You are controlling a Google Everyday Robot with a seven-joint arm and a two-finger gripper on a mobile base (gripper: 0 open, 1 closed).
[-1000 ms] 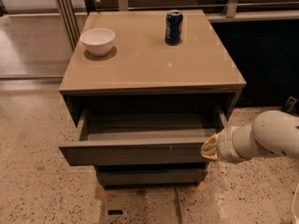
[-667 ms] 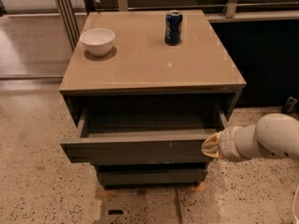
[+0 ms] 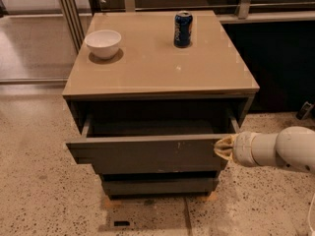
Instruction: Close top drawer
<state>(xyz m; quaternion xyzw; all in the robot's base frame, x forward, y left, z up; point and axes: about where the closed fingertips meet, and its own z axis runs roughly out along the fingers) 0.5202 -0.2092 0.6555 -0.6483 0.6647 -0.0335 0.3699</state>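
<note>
The top drawer (image 3: 147, 151) is the widest dark grey drawer of the cabinet. It stands partly pulled out, with small whitish scratches right of centre on its flat front. Only a narrow strip of its grey box shows under the cabinet top. My gripper (image 3: 222, 148) comes in from the right on a white arm. Its tan tip rests against the right end of the drawer front.
A white bowl (image 3: 103, 43) and a blue can (image 3: 183, 29) stand on the beige cabinet top (image 3: 157, 68). Two narrower grey drawer fronts (image 3: 157, 183) sit below the top drawer. Speckled floor lies around; a railing and dark panel stand behind.
The drawer has slid inward, so less of its box shows now. My gripper has followed it toward the cabinet, staying at the right end of the front.
</note>
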